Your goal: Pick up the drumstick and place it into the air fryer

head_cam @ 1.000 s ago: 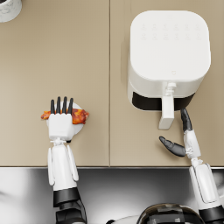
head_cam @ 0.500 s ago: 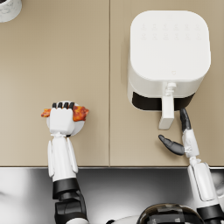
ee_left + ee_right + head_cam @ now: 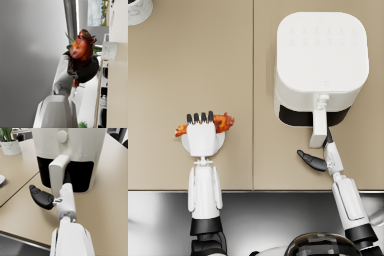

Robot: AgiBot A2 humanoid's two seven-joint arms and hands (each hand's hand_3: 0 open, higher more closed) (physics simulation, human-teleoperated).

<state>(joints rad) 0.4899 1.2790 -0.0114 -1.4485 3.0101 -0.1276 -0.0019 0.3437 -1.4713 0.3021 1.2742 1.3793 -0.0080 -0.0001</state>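
The reddish-brown drumstick (image 3: pixel 222 122) is held just above a small white plate (image 3: pixel 219 145) at the table's front left. My left hand (image 3: pixel 202 134) is on top of it, fingers curled over its middle. In the left wrist view the drumstick (image 3: pixel 81 48) sits gripped in the left hand (image 3: pixel 86 70). The white air fryer (image 3: pixel 320 56) stands at the right, its handle (image 3: pixel 318 128) pointing toward me over a dark front. My right hand (image 3: pixel 324 152) reaches the handle's lower end, fingers beside the handle (image 3: pixel 58 175), thumb spread wide, holding nothing.
A white marbled plant pot (image 3: pixel 137 10) stands at the far left corner, also seen as the pot (image 3: pixel 11 147) in the right wrist view. A seam (image 3: pixel 253 90) splits the beige tabletop. A grey metal strip (image 3: pixel 268 215) runs along the near edge.
My left hand's fingers, stretched flat over the drumstick a second ago, have curled down around it. The right hand has moved left, up to the fryer handle.
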